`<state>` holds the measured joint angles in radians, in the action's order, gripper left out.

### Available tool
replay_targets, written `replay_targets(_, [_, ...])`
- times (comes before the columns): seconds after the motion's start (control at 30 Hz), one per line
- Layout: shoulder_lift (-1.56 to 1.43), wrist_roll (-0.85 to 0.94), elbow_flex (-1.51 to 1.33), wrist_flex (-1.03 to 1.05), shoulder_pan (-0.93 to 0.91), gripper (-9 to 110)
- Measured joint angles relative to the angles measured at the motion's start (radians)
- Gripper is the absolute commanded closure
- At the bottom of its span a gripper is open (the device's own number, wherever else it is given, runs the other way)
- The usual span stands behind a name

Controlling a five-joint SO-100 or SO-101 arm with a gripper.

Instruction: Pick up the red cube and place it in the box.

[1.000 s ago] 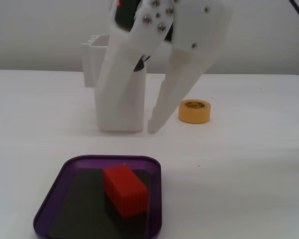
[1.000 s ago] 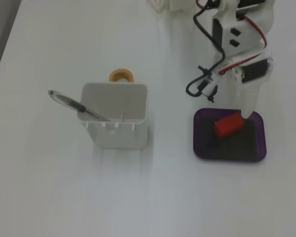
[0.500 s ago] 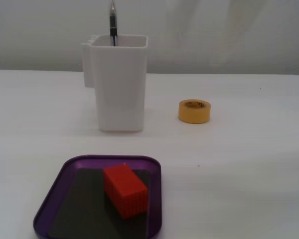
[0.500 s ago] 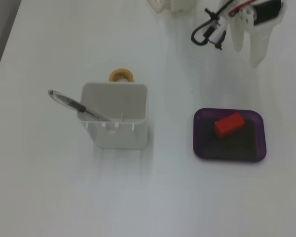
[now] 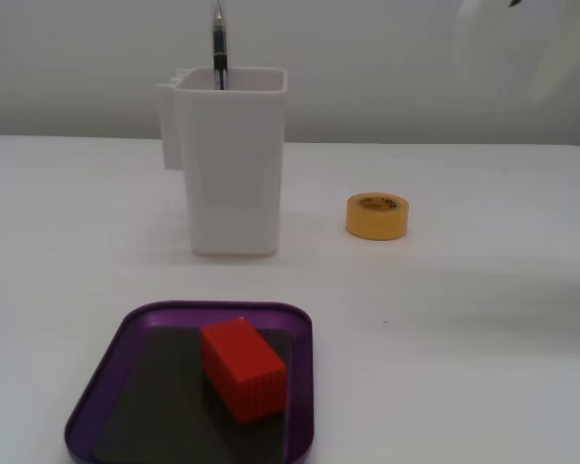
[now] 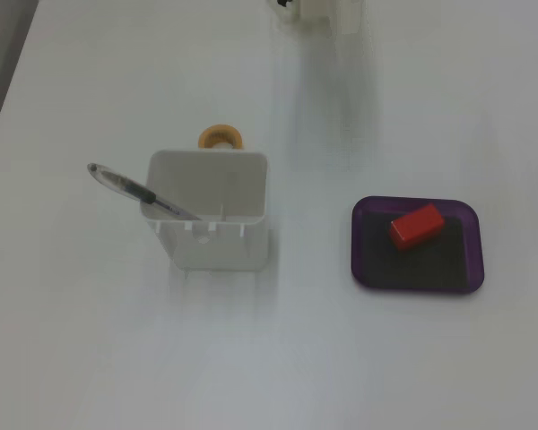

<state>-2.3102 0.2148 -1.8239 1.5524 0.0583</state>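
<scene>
Left to right in a fixed view: your white container point(image 5: 232, 159) with a pen point(image 5: 218, 43), the tape roll point(image 5: 377, 216), all on the counter point(image 5: 483, 319). Up front, the cube point(image 5: 244, 370) already lies in the box point(image 5: 304, 387). It looks light, stiff, its ribbed faces grippy; pinch its long sides. Pincer's partly in sight at the top edge, but you can't tell its opening.

The red cube point(image 5: 243, 369) lies in the box point(image 5: 106, 372), before the container point(image 5: 232, 164).
</scene>
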Motion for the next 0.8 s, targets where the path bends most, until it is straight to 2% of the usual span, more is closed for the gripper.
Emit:
replay_targets(0.4, [-0.52,0.0,-0.641,-0.302,-0.034,85])
replay_targets(0.8, [-0.85,0.0,-0.976,-0.345,-0.034,85])
